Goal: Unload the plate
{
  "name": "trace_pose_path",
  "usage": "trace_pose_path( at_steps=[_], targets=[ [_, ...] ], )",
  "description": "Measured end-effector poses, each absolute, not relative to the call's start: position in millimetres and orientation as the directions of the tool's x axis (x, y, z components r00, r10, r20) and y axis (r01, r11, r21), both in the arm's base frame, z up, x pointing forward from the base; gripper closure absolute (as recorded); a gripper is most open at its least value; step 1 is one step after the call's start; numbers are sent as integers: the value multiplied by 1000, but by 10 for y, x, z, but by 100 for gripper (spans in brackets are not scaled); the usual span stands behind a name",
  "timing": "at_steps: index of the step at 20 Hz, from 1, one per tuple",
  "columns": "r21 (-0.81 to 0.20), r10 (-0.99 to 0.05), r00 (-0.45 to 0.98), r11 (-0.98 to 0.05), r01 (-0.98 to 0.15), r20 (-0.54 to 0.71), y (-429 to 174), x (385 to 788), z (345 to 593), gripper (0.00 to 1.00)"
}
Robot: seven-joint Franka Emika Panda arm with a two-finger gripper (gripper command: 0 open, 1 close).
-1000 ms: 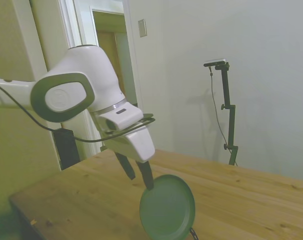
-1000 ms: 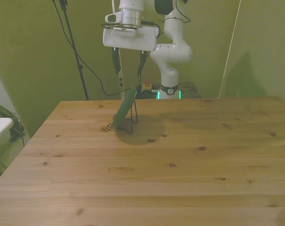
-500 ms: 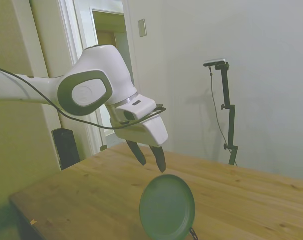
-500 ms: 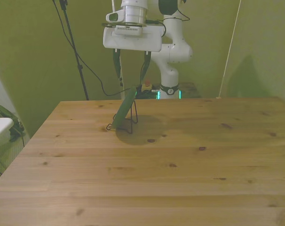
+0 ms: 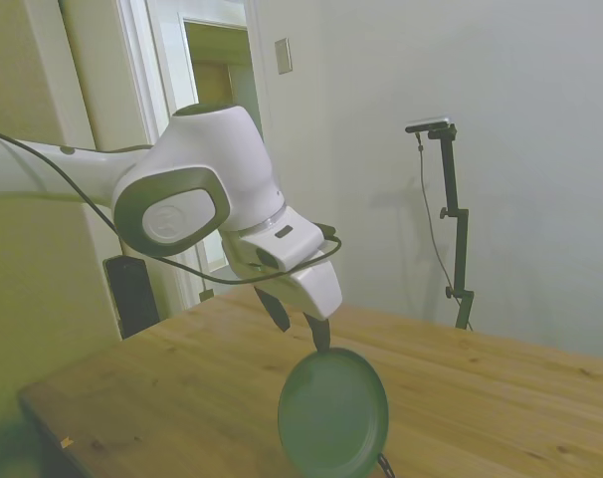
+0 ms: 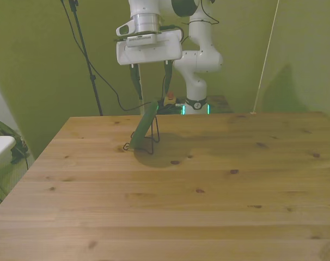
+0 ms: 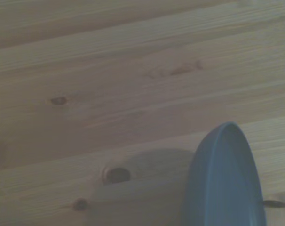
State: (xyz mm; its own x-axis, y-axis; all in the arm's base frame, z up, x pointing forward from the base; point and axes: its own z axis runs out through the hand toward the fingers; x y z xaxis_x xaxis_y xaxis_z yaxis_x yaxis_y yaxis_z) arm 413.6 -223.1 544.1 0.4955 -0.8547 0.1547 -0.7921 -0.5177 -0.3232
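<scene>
Plain pale wall (image 5: 461,90) rises behind the wooden worktop (image 6: 208,190). Beyond the fingers (image 5: 321,332), an open doorway (image 5: 217,90) with white trim shows a dim room; a light switch plate (image 5: 283,56) sits beside it.

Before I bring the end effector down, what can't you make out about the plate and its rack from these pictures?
- Rack's hold on the plate: side view, the bottom edge crops it; front view, wires too thin.
- Plate's far face: front view shows it only edge-on; its own body hides it in the side view.
- Plate's lower half: wrist view, cut off by the edge and blurred.
- End effector's gap to the plate's rim: unclear.
</scene>
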Motion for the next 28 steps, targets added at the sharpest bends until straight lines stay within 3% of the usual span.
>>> trace_pose_path(
  at_steps=[10,19,20,28],
  targets=[
    [-391,-844,532,-514,-764,70,-2288,4177,5282,0],
    [-377,-825,562,-537,-755,49,-2220,4266,5132,0],
    [-375,-825,564,-537,-755,46,-2217,4263,5116,100],
    [-379,-819,574,-534,-756,11,-2226,4220,5056,100]
  ],
)
